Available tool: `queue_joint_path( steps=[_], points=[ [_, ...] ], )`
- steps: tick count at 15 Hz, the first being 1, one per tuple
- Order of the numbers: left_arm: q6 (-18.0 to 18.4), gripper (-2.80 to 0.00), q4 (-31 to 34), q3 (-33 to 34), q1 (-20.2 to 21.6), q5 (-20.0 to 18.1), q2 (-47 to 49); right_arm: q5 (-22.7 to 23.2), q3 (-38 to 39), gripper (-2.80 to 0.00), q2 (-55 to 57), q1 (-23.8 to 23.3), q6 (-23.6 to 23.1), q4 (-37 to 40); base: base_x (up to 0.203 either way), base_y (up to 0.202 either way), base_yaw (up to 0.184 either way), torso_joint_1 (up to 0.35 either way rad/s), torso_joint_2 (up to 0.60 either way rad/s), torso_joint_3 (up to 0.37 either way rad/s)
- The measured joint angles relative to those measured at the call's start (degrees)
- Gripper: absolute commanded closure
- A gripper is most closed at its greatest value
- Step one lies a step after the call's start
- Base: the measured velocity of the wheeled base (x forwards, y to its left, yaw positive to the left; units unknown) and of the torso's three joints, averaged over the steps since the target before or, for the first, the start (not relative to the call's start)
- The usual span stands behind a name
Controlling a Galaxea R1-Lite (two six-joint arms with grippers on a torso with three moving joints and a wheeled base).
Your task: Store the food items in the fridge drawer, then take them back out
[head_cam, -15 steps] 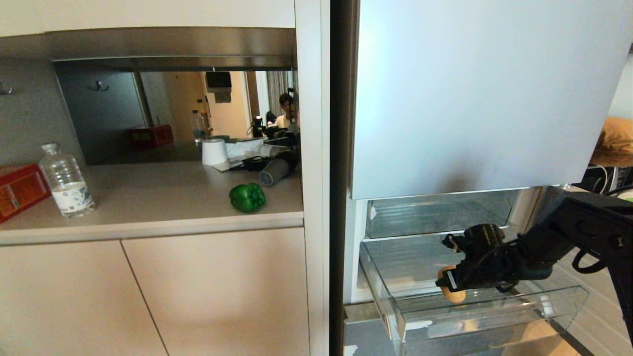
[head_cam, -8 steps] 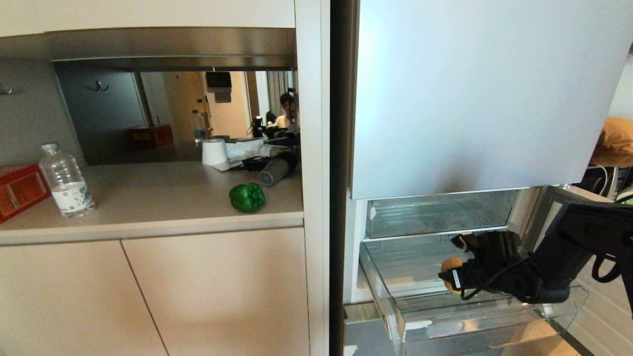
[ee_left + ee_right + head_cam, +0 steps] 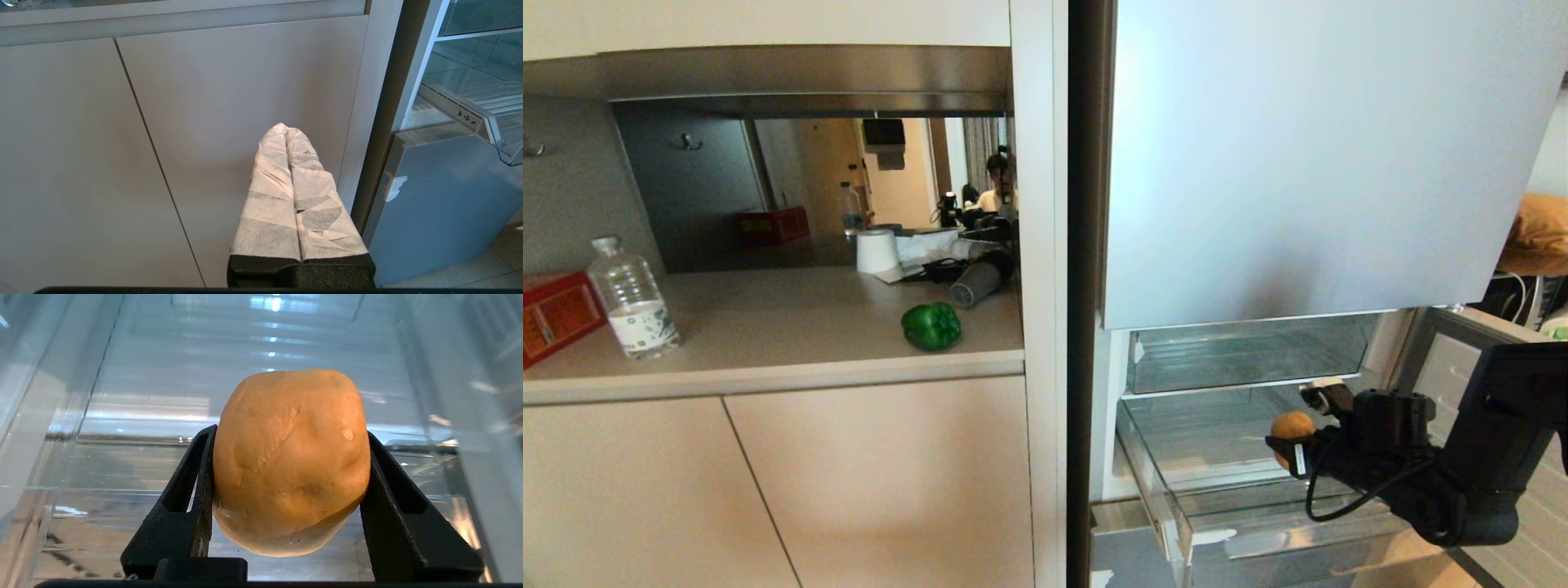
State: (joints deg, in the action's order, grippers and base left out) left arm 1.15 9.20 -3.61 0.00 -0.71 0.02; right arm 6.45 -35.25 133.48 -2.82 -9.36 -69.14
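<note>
The tan potato [image 3: 1292,426] [image 3: 290,457] is clamped between the two black fingers of my right gripper [image 3: 1290,438] [image 3: 290,433], which is shut on it. It hangs above the ribbed floor of the pulled-out clear fridge drawer [image 3: 1160,490] [image 3: 143,416], not touching it. The green bell pepper [image 3: 931,326] rests on the counter to the left, near the front edge. My left gripper [image 3: 285,130] is shut with nothing in it, parked low before the cabinet doors, with the drawer's corner [image 3: 482,118] off to its side.
A second clear drawer [image 3: 1250,351] sits above, under the fridge's upper door [image 3: 1307,155]. On the counter stand a water bottle [image 3: 633,302], a red box [image 3: 551,314], a paper roll [image 3: 876,251] and a lying dark cup [image 3: 976,282]. A person [image 3: 995,184] shows in the mirror.
My right gripper has risen with the potato and shifted a little to the right over the drawer, while the forearm behind it has dropped lower. The left arm has not moved.
</note>
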Motion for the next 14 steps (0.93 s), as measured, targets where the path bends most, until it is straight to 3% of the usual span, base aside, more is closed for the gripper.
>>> queue_joint_path(
  steps=[3,5,14],
  points=[
    [0.0,0.00,0.0,0.0,0.0,0.0,0.0,-0.4,4.7,0.00,-1.9,-0.6,2.9,-6.9,0.000,0.000,0.000,0.000,0.00,0.000],
    [0.0,0.00,0.0,0.0,0.0,0.0,0.0,-2.5,7.1,0.00,-4.6,-1.0,5.2,-7.3,0.000,0.000,0.000,0.000,0.00,0.000],
    [0.0,0.00,0.0,0.0,0.0,0.0,0.0,-5.6,21.7,0.00,-22.3,-1.8,3.3,-7.7,0.000,0.000,0.000,0.000,0.00,0.000]
  ],
)
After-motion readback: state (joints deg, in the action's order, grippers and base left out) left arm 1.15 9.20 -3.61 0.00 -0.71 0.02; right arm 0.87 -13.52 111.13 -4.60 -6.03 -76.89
